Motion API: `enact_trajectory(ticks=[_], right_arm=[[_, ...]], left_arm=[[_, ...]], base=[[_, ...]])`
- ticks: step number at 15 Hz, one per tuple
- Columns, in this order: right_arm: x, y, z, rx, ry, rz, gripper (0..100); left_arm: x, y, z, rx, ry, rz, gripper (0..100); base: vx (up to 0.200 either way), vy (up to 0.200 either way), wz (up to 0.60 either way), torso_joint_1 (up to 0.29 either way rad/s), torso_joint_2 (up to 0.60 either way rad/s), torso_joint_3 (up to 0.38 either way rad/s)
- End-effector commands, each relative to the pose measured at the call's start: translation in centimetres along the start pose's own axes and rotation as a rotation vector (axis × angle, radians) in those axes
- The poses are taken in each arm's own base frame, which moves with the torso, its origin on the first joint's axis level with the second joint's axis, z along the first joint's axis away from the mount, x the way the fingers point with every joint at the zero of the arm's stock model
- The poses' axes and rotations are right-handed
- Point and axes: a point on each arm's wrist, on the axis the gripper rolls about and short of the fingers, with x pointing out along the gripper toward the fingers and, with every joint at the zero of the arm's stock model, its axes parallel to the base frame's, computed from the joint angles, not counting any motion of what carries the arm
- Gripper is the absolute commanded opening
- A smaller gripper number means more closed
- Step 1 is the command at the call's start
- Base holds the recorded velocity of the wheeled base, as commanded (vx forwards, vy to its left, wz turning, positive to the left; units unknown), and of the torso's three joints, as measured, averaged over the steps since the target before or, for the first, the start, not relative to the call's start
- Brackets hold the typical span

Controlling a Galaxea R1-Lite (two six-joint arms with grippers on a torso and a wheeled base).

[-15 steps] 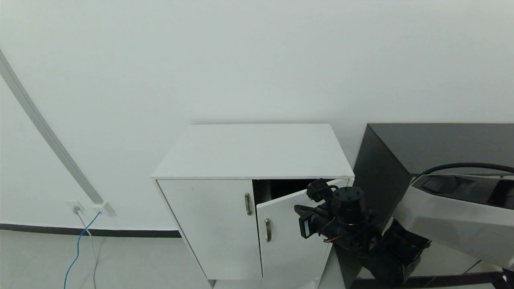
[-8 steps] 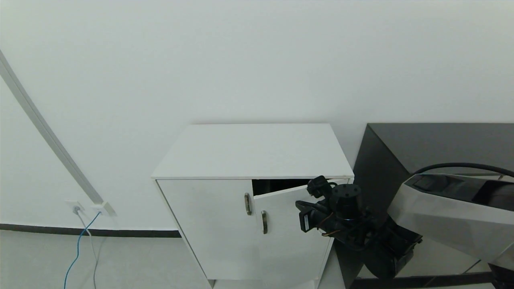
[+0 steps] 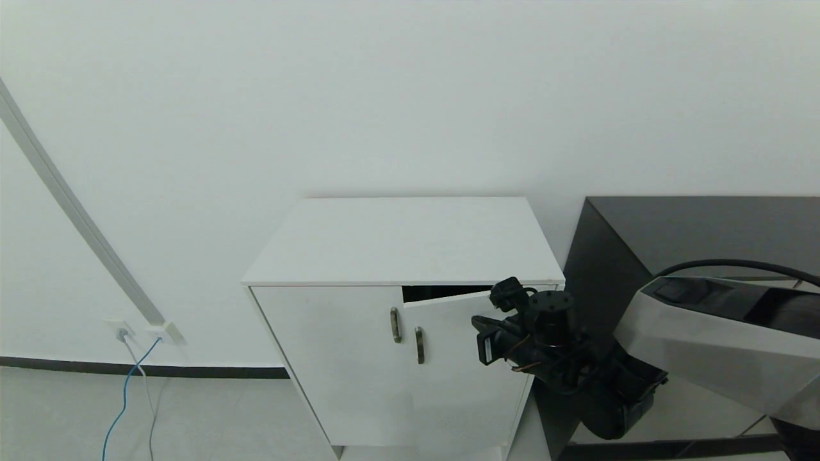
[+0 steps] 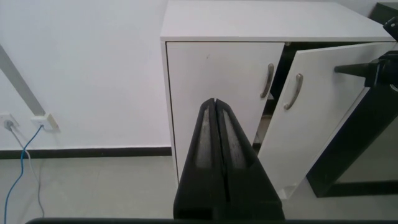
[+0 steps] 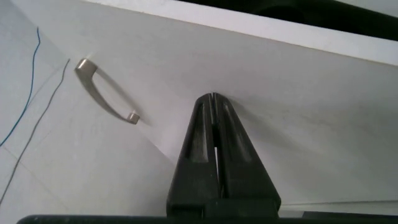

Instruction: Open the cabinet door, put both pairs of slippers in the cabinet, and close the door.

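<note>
Your head camera looks down from high up at the cabinet (image 3: 397,243). Your left wrist camera faces its front from farther back. Your right wrist camera sits very close to the right door (image 5: 280,81). All three show that door's handle (image 5: 106,90).

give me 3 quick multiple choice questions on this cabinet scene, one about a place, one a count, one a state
1. Where is the tip of the right end effector?
A) on the floor
B) on the wall
C) at the face of the right door

2. How many handles does the front of the cabinet carry?
A) two
B) one
C) four

3. The right door is:
A) shut flush
B) slightly ajar
C) swung wide open

Answers:
1 C, the right wrist view shows the tip meeting the white door panel.
2 A, one sits on each door, side by side.
3 B, a dark gap shows along the door's top edge.
</note>
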Motion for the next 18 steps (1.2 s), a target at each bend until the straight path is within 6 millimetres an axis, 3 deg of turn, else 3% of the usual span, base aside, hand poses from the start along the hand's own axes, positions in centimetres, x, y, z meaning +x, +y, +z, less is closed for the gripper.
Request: enact_trajectory(ticks=[1, 18], right_arm=[[0.0, -0.1, -0.1, 0.001, 0.001, -0.002, 0], [1.8, -1.3, 0.4, 0.006, -0.036, -0.029, 0]], left_arm=[[0.0, 0.0, 0.0, -0.001, 0.000, 0.000, 0], [0.0, 0.0, 0.0, -0.001, 0.000, 0.000, 0]], base=[[0.000, 0.000, 0.00, 0.000, 0.00, 0.000], [0.000, 0.000, 0.00, 0.000, 0.00, 0.000]])
